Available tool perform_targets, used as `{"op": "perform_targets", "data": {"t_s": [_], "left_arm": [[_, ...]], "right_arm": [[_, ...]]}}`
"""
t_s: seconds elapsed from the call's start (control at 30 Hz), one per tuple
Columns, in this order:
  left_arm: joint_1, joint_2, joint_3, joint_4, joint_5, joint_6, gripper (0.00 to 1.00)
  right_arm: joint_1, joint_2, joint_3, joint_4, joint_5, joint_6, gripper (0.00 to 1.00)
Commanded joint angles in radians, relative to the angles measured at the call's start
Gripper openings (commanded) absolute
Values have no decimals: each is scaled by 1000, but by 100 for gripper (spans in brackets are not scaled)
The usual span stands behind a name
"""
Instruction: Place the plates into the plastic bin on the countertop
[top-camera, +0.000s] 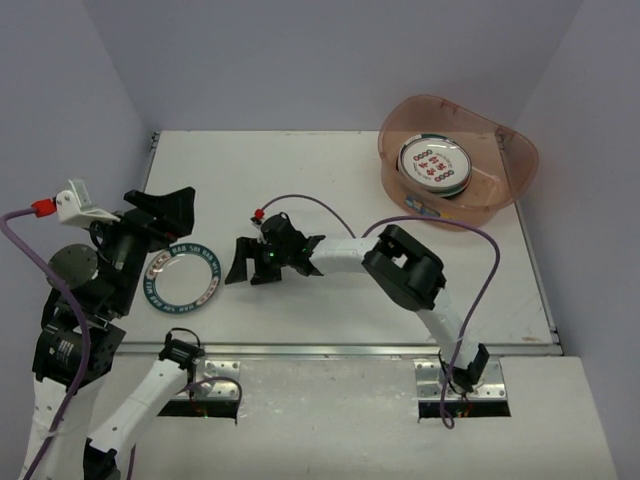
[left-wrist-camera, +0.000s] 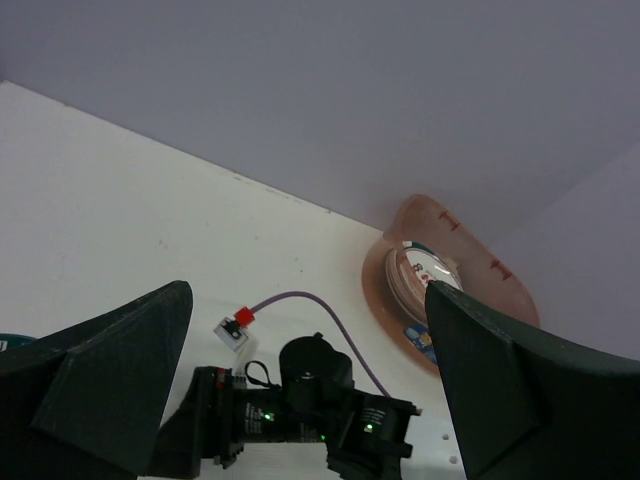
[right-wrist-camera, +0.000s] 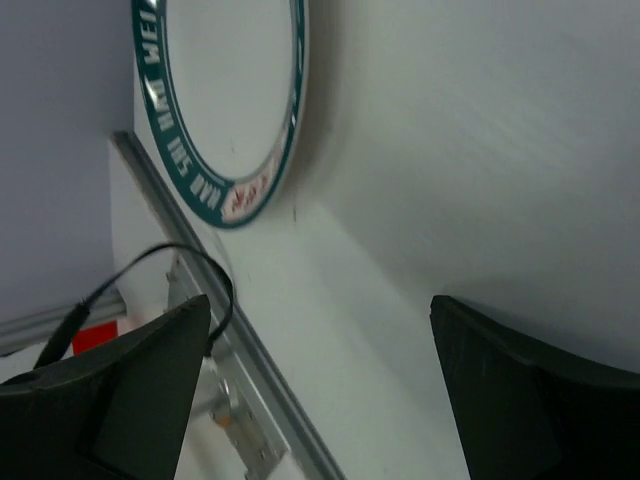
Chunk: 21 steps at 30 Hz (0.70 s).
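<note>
Stacked plates sit in the translucent pinkish-brown plastic bin, far right on the white countertop. One round teal-rimmed white plate lies flat at left. The right gripper, jaws apart and empty, faces it, probably to take its edge. The left gripper is spread too.

Translucent plastic bin; glossy plate; matt white countertop.
</note>
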Motion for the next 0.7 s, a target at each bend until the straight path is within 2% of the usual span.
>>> {"op": "perform_targets", "data": {"t_s": [0.0, 0.03, 0.13, 0.27, 0.37, 0.43, 0.47, 0.53, 0.67], "left_arm": [[8, 21, -4, -21, 54, -17, 100], [7, 26, -3, -26, 65, -19, 100], [7, 41, -17, -33, 86, -23, 100], [7, 45, -40, -33, 107, -14, 100], [7, 67, -38, -66, 119, 13, 100], [7, 80, -46, -87, 110, 29, 100], [8, 84, -50, -92, 102, 32, 100], [7, 81, -67, -98, 89, 46, 100], [7, 61, -108, -90, 69, 66, 100]], "right_arm": [[7, 156, 178, 21, -19, 108, 88], [10, 207, 230, -2, -11, 111, 87], [12, 336, 353, -75, 19, 194, 70], [15, 439, 473, -179, 106, 246, 50], [15, 495, 554, -210, 86, 250, 39], [17, 536, 644, -263, 58, 240, 26], [17, 539, 669, -273, 44, 236, 16], [11, 499, 632, -245, 26, 222, 2], [-17, 274, 431, -159, 15, 183, 0]]}}
